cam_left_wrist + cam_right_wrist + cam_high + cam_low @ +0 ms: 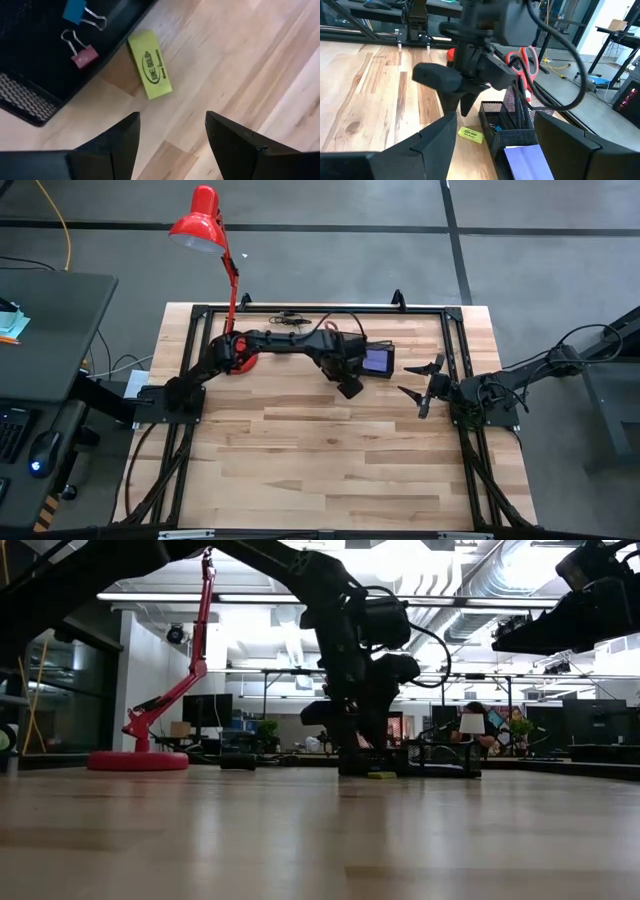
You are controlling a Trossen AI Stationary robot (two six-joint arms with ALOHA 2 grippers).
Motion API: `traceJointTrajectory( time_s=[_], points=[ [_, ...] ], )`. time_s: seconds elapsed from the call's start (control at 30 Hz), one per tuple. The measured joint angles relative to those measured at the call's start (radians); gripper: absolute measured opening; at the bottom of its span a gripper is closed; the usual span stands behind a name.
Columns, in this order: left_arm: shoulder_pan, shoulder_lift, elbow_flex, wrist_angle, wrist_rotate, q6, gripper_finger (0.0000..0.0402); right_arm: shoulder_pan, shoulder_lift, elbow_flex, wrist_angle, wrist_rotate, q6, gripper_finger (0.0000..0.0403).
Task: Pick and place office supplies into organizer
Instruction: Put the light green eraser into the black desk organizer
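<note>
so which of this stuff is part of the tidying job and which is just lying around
Part of the job:
yellow-green eraser
black organizer
red-handled scissors
purple note pad
binder clips

Just lying about:
red desk lamp
black cable

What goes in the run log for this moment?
left gripper: open, empty, above yellow-green eraser | eraser: on table beside organizer, not yet in | right gripper: open, waiting at right edge
</note>
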Motion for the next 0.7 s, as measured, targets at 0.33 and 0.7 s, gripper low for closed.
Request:
traceJointTrajectory(
  time_s=[0.33, 0.7],
  points=[
    [-0.05, 0.003, 0.0, -0.018, -0.146, -0.075, 0.0211, 0.0, 0.0, 0.0, 0.0, 0.0, 0.0, 0.0259],
    [-0.178, 0.005, 0.0, 0.069, -0.37, -0.278, 0.0211, 0.0, 0.0, 0.0, 0.0, 0.0, 0.0, 0.0259]
  ],
)
